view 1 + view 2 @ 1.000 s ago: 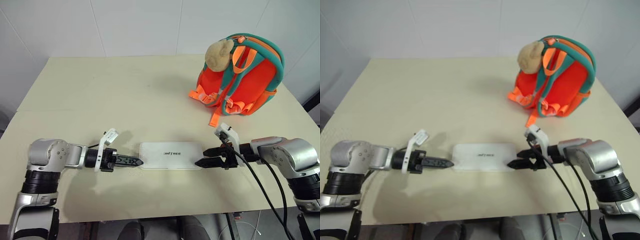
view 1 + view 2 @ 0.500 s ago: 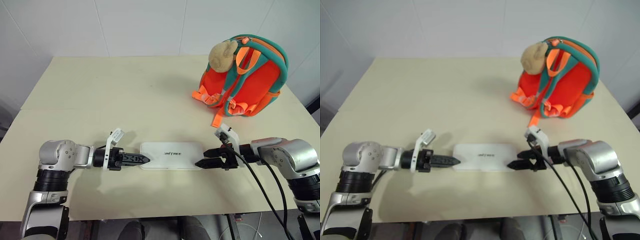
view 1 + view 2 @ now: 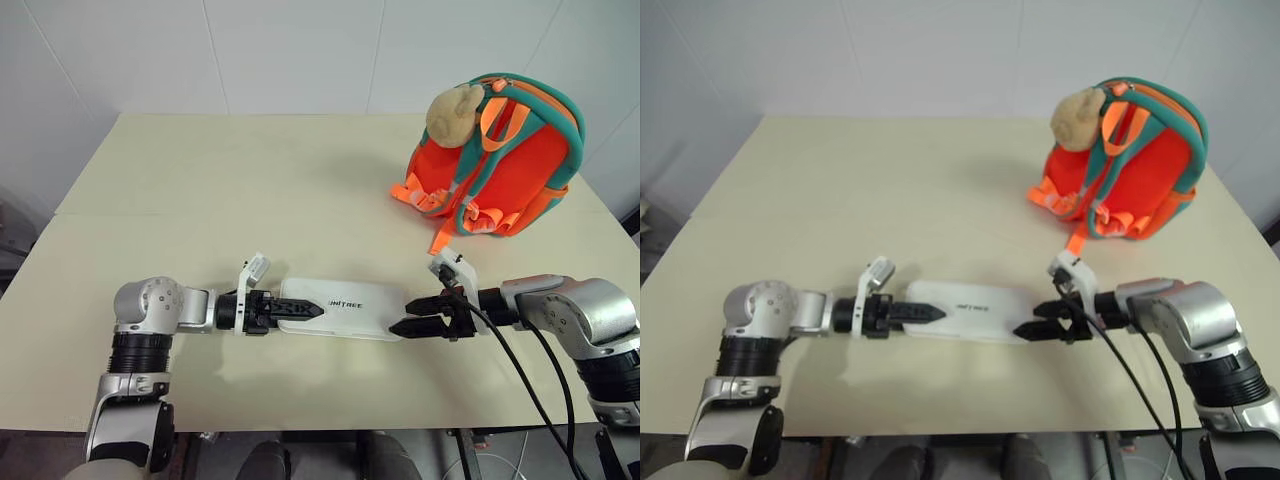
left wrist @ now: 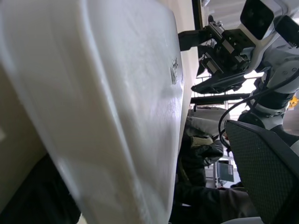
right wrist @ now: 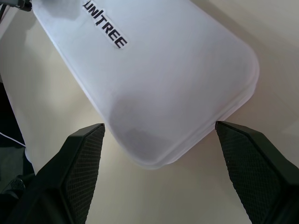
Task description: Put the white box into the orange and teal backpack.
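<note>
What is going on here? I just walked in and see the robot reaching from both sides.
The robot is lining up to pick up the white box lying flat on the table. Its left hand is at the box's left end and its right hand at the right end, both open, nothing lifted yet. The orange and teal backpack stands upright at the table's far right, away from the box.

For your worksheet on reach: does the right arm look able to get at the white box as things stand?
Probably yes: the right gripper sits open at the end of the white box, jaws either side, nothing between them.
</note>
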